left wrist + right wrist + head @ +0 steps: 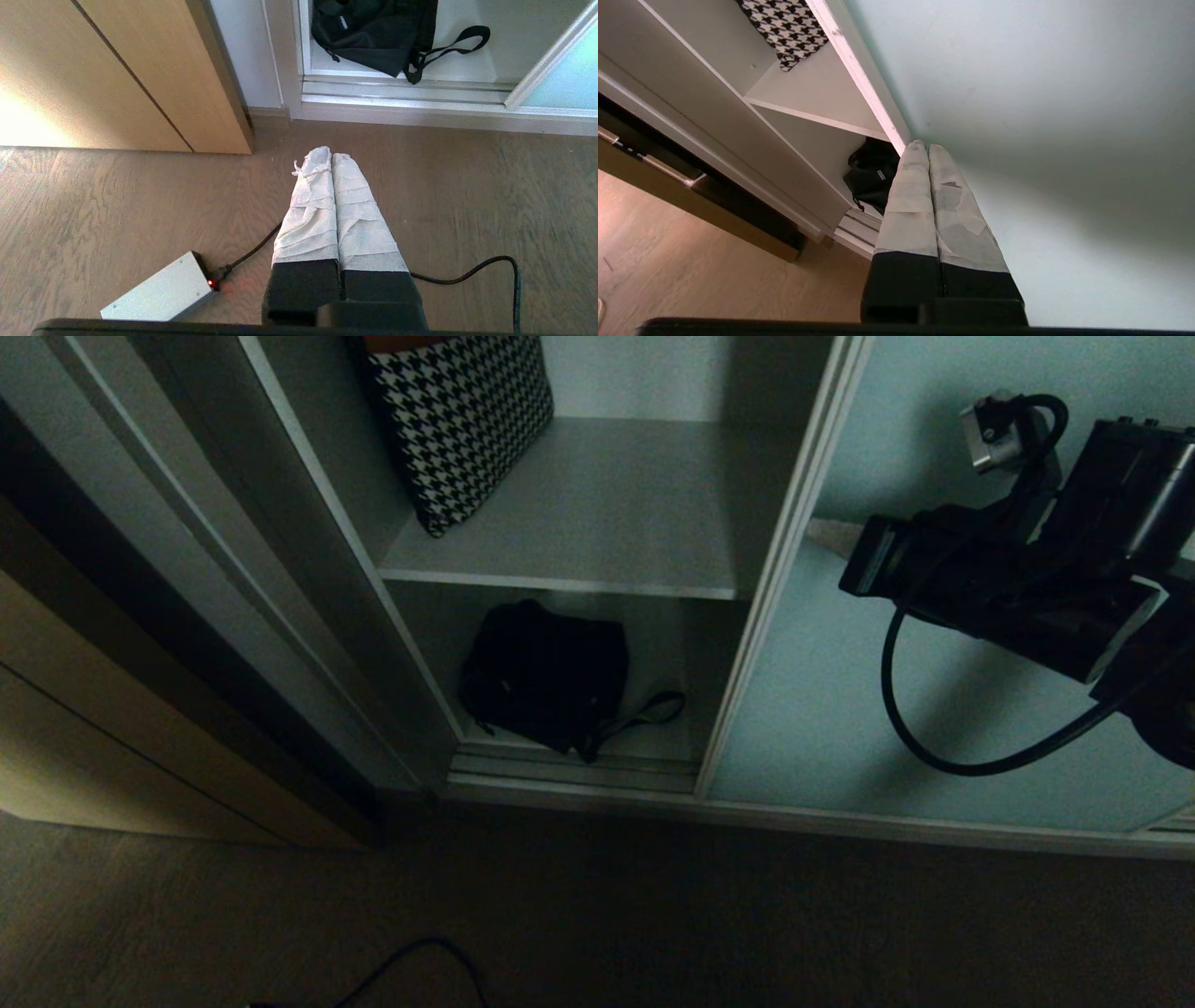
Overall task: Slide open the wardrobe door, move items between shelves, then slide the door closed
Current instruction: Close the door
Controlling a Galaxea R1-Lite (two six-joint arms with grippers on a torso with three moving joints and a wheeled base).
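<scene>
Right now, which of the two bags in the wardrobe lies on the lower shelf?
The black bag with the strap; the checked bag leans on the shelf above.

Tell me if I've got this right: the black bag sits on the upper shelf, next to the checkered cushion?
Not quite. In the head view the black bag lies on the bottom shelf, below the upper shelf where the checkered cushion leans.

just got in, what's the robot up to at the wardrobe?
The sliding door is pushed aside, leaving the shelves exposed. The right gripper, fingers shut and empty, is up against the door near its frame edge. A black bag lies on the bottom shelf; a houndstooth cushion leans on the shelf above. The left gripper is shut, parked over the floor.
</scene>
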